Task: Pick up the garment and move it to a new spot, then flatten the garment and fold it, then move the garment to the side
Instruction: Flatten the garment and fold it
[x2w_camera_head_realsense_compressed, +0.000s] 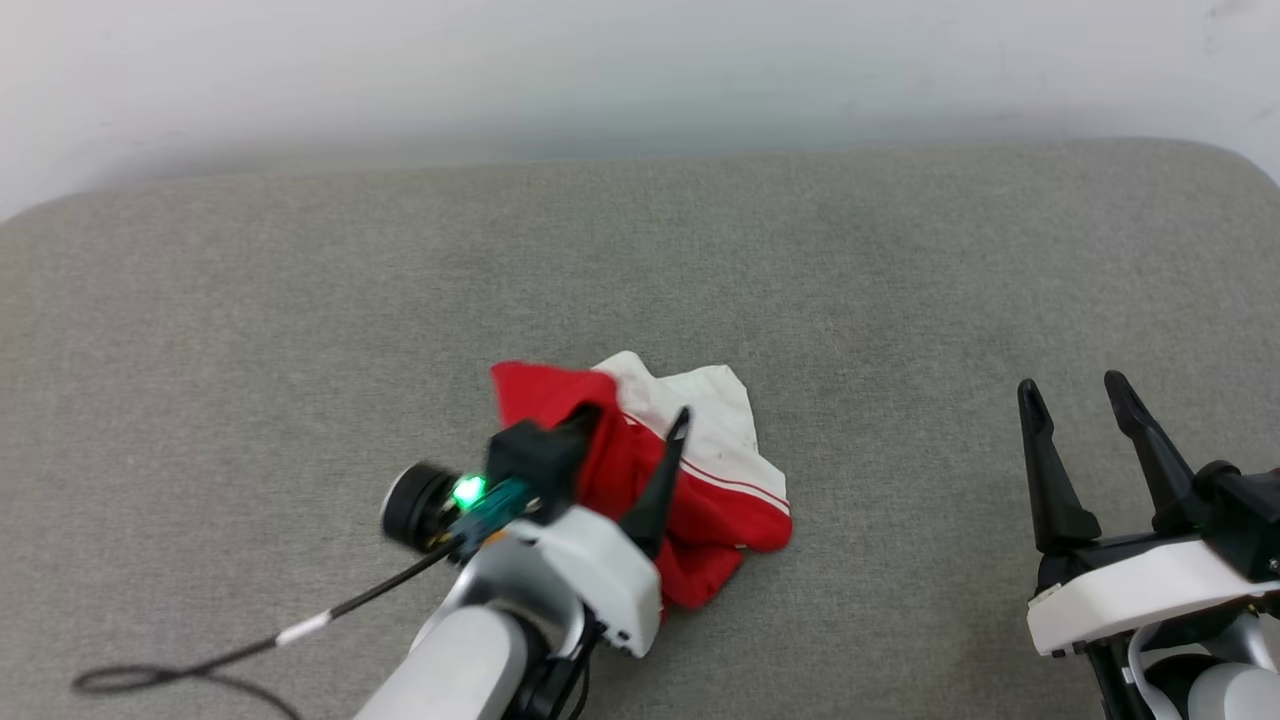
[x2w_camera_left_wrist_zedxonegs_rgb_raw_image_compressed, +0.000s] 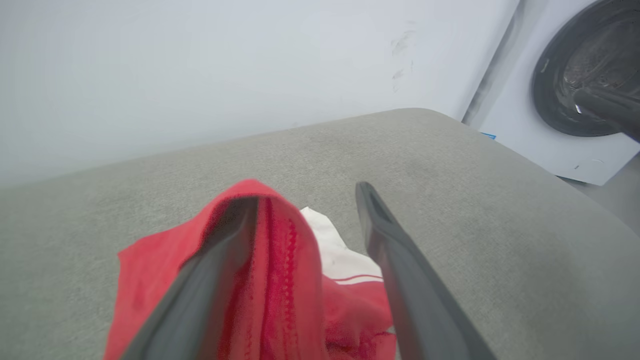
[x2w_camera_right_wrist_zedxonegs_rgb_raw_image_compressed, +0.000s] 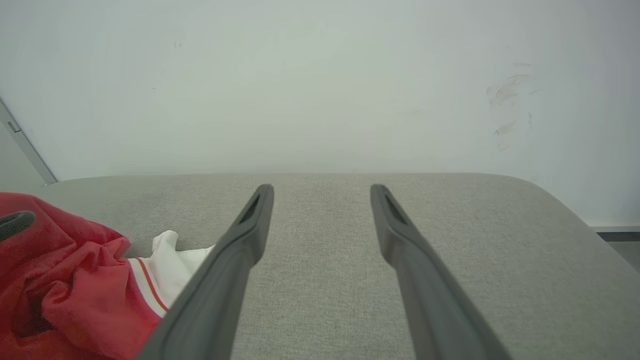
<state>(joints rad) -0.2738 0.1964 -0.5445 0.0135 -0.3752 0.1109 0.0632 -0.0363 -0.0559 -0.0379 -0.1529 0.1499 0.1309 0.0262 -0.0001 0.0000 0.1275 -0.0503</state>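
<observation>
The garment (x2w_camera_head_realsense_compressed: 720, 500) lies crumpled in a heap at the middle of the grey cushioned surface (x2w_camera_head_realsense_compressed: 300, 350), red cloth with a white sleeve and striped trim on top. My left gripper (x2w_camera_head_realsense_compressed: 635, 420) stands over it, open, its fingers wide apart. In the left wrist view a fold of the red garment (x2w_camera_left_wrist_zedxonegs_rgb_raw_image_compressed: 145, 270) still hangs over the left finger of the left gripper (x2w_camera_left_wrist_zedxonegs_rgb_raw_image_compressed: 306, 195). My right gripper (x2w_camera_head_realsense_compressed: 1072, 390) is open and empty at the lower right, well clear of the cloth. In the right wrist view the garment (x2w_camera_right_wrist_zedxonegs_rgb_raw_image_compressed: 75, 280) sits left of the right gripper (x2w_camera_right_wrist_zedxonegs_rgb_raw_image_compressed: 322, 187).
A white wall (x2w_camera_head_realsense_compressed: 640, 70) runs behind the surface's far edge. A black cable (x2w_camera_head_realsense_compressed: 200, 660) trails from my left wrist across the lower left. A white washing machine (x2w_camera_left_wrist_zedxonegs_rgb_raw_image_compressed: 575, 100) with a dark door stands beyond the surface's rounded corner.
</observation>
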